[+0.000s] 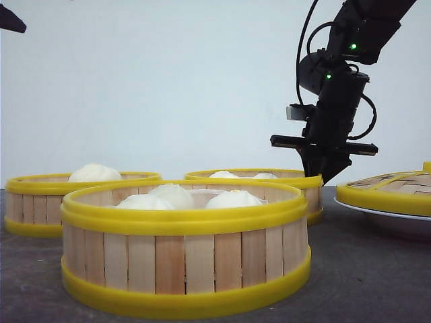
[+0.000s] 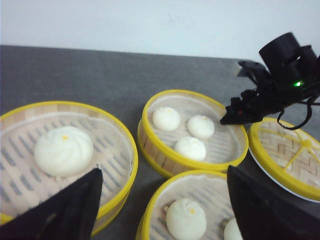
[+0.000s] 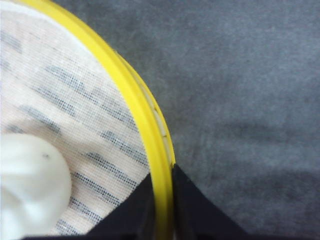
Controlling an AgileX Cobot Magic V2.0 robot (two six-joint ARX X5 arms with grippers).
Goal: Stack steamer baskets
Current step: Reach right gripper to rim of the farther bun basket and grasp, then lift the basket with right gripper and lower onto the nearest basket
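Note:
Three steamer baskets with slatted wooden walls and yellow rims stand on the dark table, each holding white buns. In the front view one basket (image 1: pixel 185 259) is nearest, another (image 1: pixel 40 202) stands back left and the third (image 1: pixel 273 180) back right. My right gripper (image 1: pixel 322 171) is shut on the third basket's right rim (image 3: pixel 145 115), one finger inside and one outside. The left gripper (image 2: pixel 164 171) hangs open above the baskets and holds nothing. Beneath it lie the one-bun basket (image 2: pixel 107 145), the far basket (image 2: pixel 192 131) and the near basket (image 2: pixel 190 200).
A flat woven lid with a yellow rim (image 1: pixel 387 192) rests on a white plate (image 1: pixel 377 214) at the right, close to the right arm. In the left wrist view the lid (image 2: pixel 285 155) lies just below the right gripper (image 2: pixel 229 119). A white wall stands behind the table.

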